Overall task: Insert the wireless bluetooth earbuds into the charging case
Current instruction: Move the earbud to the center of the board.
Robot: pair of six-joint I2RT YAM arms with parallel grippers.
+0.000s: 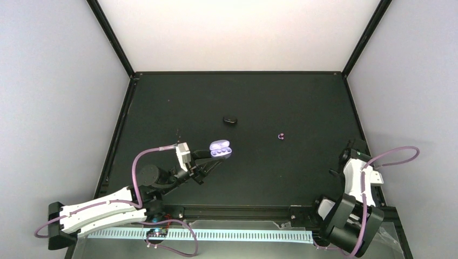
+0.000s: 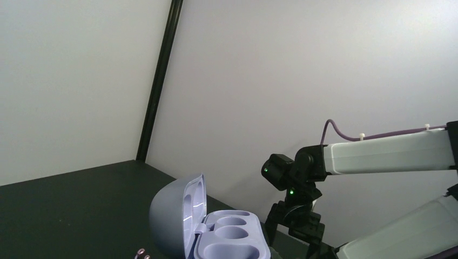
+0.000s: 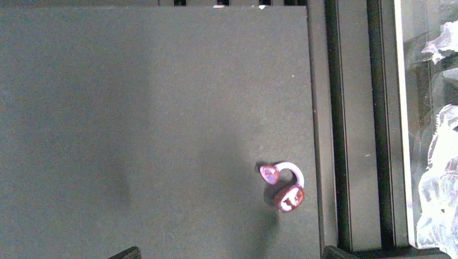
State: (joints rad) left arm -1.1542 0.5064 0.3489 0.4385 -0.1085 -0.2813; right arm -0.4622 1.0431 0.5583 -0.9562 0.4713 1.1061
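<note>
**Left hand [image 1: 211, 160] clamped on the case [image 1: 221, 149], sockets empty**

The left hand is closed down on the near end of the case, left of centre on the counter [image 1: 243, 97]. I can't tell if the case is lifted or resting. The lid [image 2: 173, 216] is swung up. Both sockets [image 2: 232, 233] are bare, nothing seated.

The right hand [image 3: 229, 251] is spread wide with nothing in it. One earbud [image 3: 283, 188] lies on the counter just ahead of its fingers, close to the edge rail. The second earbud [image 1: 281, 136] sits mid-counter, well apart from the case, on its right. There's a small dark lump [image 1: 230, 120] beyond the case; I can't tell what it is.

My read: this is the first pickup, with no bud loaded yet. Next, the right hand drops over the nearer bud, pinches it and carries it to a socket. The bud is tiny and glossy, so the pinch needs to be centred. It's also clip-shaped, so its orientation likely has to match the socket.
</note>
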